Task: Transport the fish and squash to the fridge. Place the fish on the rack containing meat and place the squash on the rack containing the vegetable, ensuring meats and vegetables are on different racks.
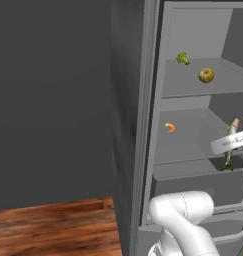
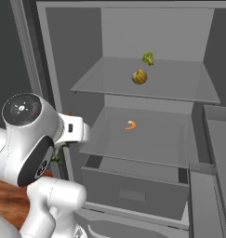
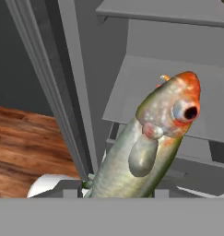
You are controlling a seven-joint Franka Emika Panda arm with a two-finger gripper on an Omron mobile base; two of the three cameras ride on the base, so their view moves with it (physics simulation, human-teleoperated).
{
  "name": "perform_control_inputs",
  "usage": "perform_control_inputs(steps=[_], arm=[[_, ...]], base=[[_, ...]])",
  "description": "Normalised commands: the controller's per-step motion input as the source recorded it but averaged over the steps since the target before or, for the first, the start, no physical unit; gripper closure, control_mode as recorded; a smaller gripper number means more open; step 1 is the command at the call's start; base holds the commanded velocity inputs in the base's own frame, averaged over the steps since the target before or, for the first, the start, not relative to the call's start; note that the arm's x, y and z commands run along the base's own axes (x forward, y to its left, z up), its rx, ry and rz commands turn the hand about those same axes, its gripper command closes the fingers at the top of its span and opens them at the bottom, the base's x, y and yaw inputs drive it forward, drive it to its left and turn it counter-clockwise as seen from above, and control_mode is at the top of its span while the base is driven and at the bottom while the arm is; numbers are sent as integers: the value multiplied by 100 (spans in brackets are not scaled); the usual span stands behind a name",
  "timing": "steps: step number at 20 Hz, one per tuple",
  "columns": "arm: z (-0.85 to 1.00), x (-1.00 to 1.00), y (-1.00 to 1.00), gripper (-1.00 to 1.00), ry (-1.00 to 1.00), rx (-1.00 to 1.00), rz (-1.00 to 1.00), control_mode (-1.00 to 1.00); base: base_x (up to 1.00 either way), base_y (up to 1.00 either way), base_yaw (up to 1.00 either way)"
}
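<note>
fish (image 3: pixel 150 143) clamped in pincer (image 1: pixel 232 142), head up

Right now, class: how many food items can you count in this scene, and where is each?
4. The broccoli and squash sit on the upper rack, the shrimp on the middle rack, and the fish in the gripper.

A: Fridge (image 2: pixel 58 69) is standing open. What's sitting on the upper shelf?
B: Squash (image 2: pixel 139 76), with broccoli (image 2: pixel 148 58) lying just behind it.
A: And below?
B: Orange shrimp piece (image 2: pixel 130 125) is lying alone on the middle shelf, above the drawer (image 2: pixel 133 193).
</note>
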Motion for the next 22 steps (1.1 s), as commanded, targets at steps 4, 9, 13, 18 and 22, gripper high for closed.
perform_control_inputs(steps=[4, 9, 13, 18, 22], arm=[[-52, 35, -21, 100, 0, 0, 11, -100], [-53, 48, -34, 100, 0, 1, 9, -100], [-43, 78, -24, 100, 7, 11, 8, -100], [-34, 77, -17, 100, 1, 13, 5, -100], [-36, 70, -20, 100, 8, 12, 3, -100]], base=[[0, 0, 0], [0, 0, 0], [0, 0, 0], [0, 0, 0], [0, 0, 0]])
